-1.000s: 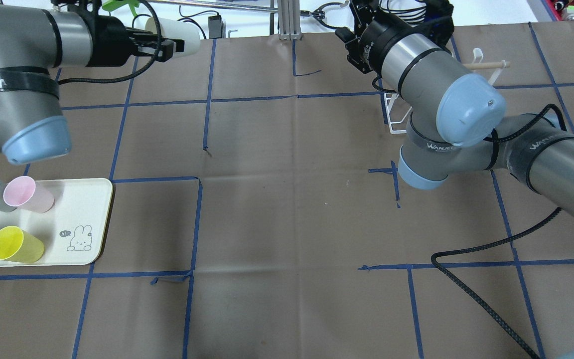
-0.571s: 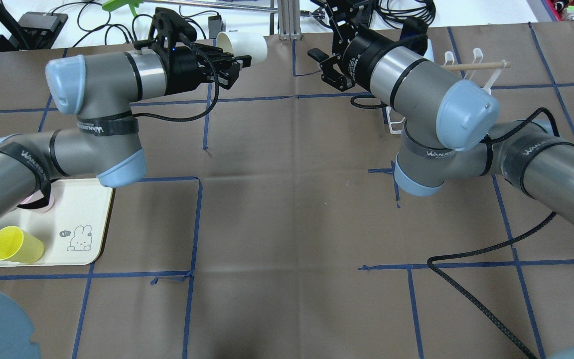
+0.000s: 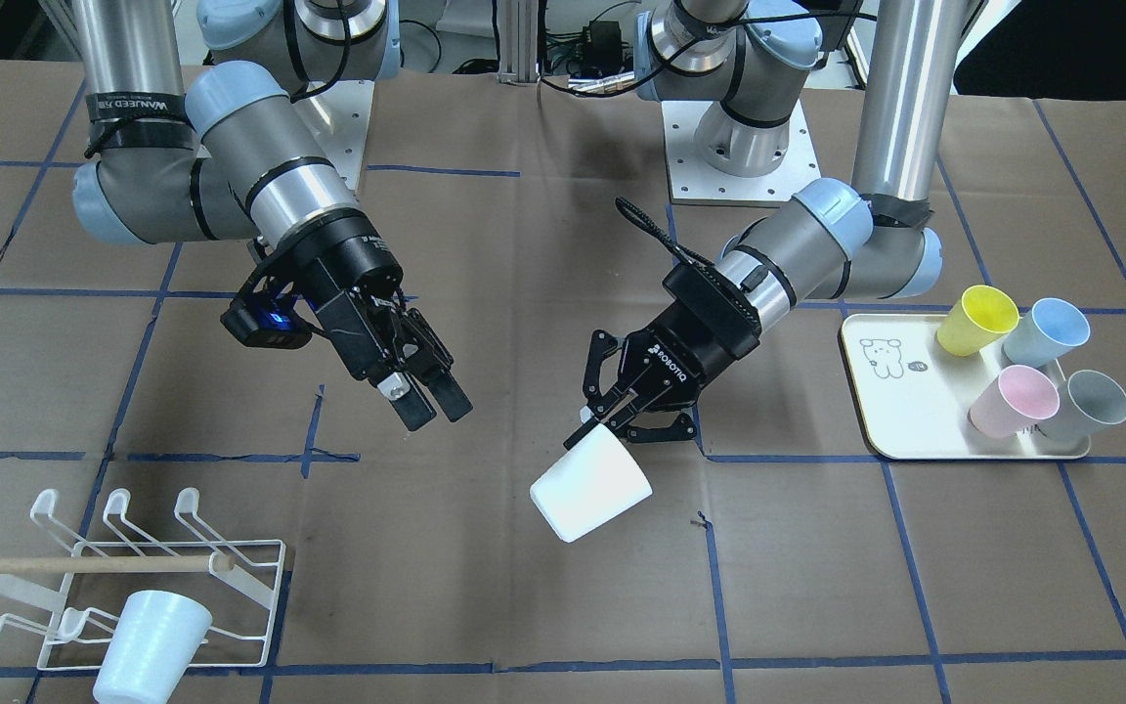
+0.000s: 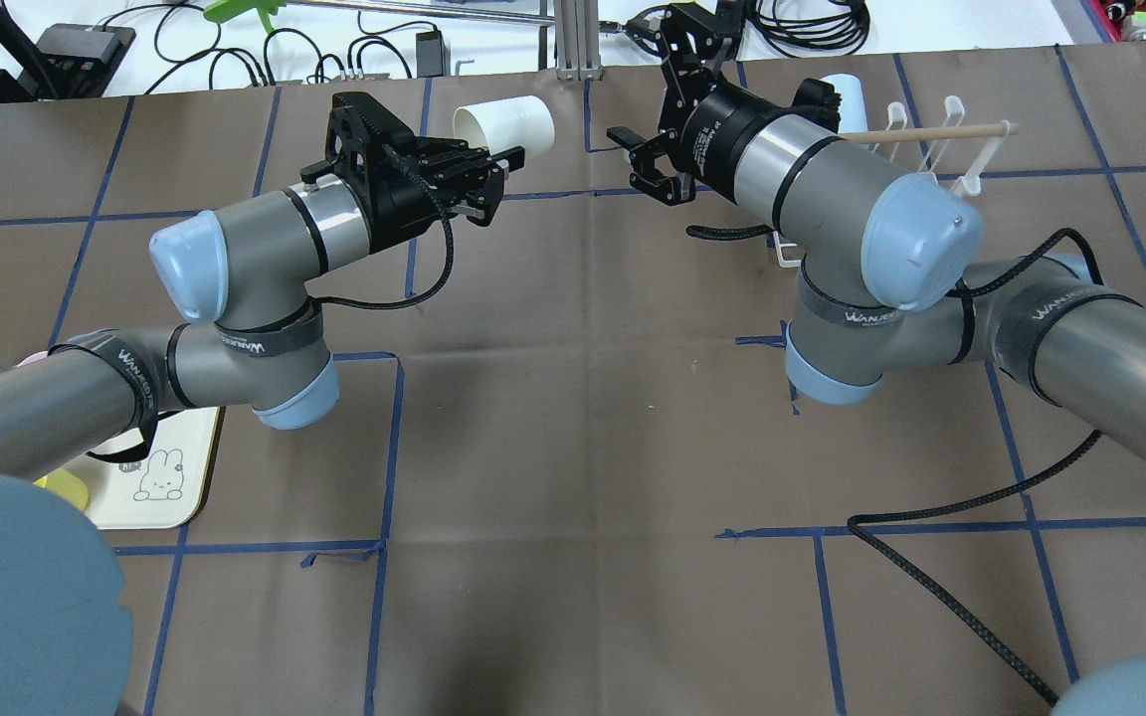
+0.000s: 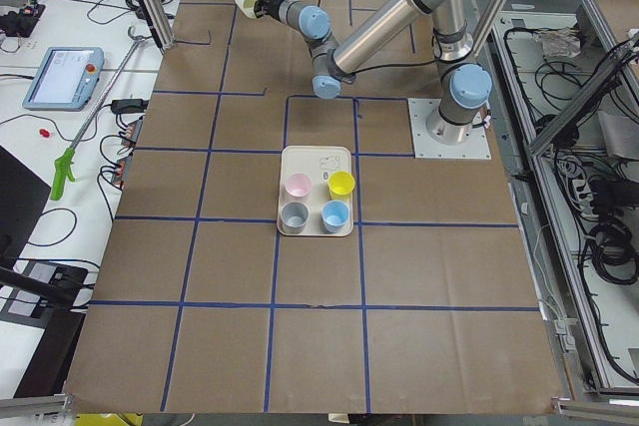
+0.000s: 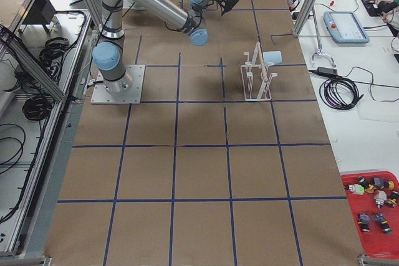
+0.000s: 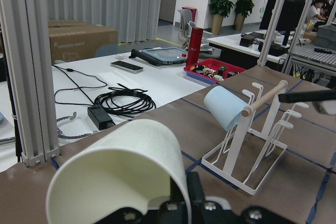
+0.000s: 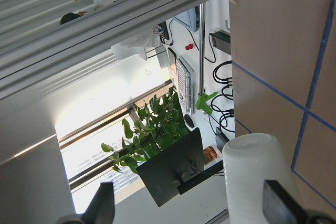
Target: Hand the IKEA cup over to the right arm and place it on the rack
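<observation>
A brown-paper-covered table gridded with blue tape [image 3: 543,626] bears a cream rectangular tray with an animal drawing [image 3: 900,416], well to the left of the left gripper [image 3: 612,422], and a low white wire rack with a wooden dowel [image 3: 84,564], forward and right of the right gripper [image 3: 434,409].

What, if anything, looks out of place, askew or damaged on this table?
Nothing serious. The white cup is tilted only because the left gripper pinches its rim in mid-air. The pale blue cup slants on the rack, which is how it holds cups. One strip of blue tape is crumpled.
</observation>
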Controlling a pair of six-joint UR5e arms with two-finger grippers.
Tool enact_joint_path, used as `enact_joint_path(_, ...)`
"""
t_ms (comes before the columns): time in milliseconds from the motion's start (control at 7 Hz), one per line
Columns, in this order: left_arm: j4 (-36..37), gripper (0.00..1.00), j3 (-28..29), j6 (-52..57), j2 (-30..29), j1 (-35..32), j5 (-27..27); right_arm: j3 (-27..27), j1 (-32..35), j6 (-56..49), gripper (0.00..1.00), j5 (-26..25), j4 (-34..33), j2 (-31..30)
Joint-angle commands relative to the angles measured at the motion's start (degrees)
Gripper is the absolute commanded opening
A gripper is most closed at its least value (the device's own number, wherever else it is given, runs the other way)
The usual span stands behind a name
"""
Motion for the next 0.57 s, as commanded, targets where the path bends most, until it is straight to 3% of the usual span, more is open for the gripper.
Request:
enact_joint_path(0,3.3,0.01,0.0,-3.4,-0.5,-1.7,0.7,1.1,0.2,-3.5,0.99,0.2,2.2,0.9)
enact_joint_path(429,2.7,0.02,0.1,-5.4,0.2,-3.0,0.9,0.9,1.6,-10.4,0.99,0.2,2.2,2.9)
